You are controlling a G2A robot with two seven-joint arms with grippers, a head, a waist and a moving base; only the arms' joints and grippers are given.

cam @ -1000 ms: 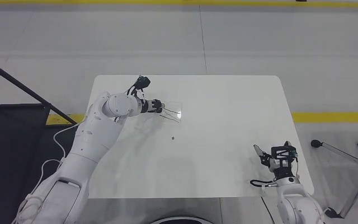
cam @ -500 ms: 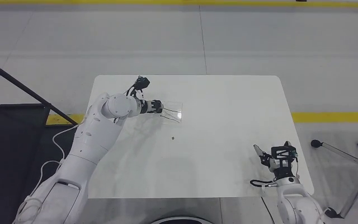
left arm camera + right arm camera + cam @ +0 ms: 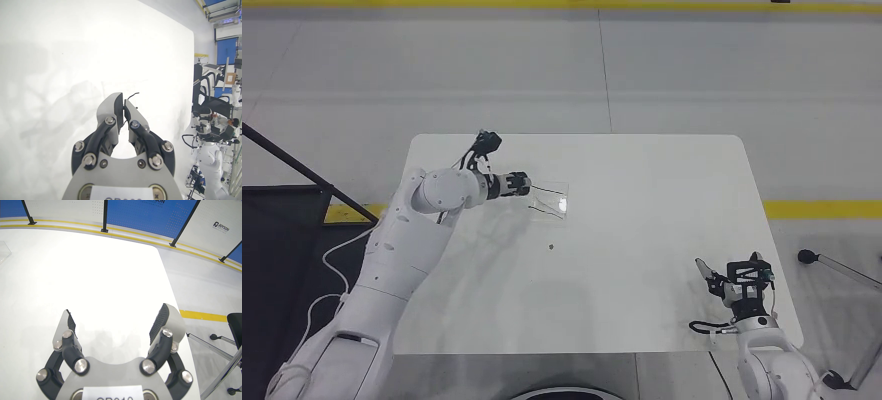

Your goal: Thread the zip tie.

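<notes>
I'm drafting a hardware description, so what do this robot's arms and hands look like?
The left arm and right arm are glossy white with rounded joints and black cables at the wrists. The left hand and right hand each have a silver-grey base, black linkages with silver screws, two pale fingers with black pads, and a white label.

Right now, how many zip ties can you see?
2. A thin black zip tie is pinched in the left hand, by the clear tray on the table. Another lies in the tray.
</notes>
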